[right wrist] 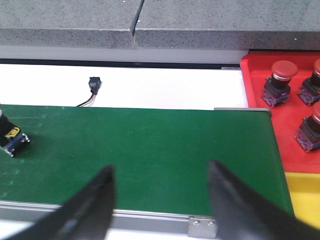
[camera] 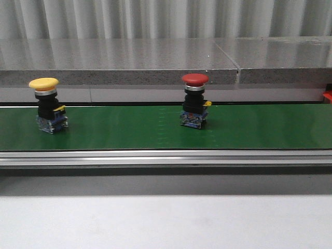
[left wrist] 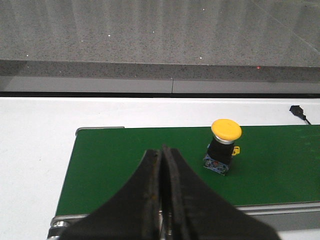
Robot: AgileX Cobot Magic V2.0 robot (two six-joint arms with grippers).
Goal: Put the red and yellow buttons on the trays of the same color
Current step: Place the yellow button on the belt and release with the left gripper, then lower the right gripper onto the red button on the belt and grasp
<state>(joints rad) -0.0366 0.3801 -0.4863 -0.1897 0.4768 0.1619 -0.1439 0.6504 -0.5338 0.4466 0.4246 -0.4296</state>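
The yellow button (camera: 47, 105) stands upright near the green belt's (camera: 129, 129) left end, the red button (camera: 195, 100) mid-belt, both awaiting pickup. The left gripper (left wrist: 161, 200) has its jaws pressed together; the right gripper (right wrist: 160, 200) gapes wide over the belt's right end beside the red tray (right wrist: 260, 90).

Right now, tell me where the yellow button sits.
In the front view the yellow button stands upright at the left of the green belt, well left of the red button.

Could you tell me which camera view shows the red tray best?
The right wrist view: the red tray shows there with red buttons standing on it. The front view catches only a red sliver at its right edge, possibly the tray; the left wrist view misses it.
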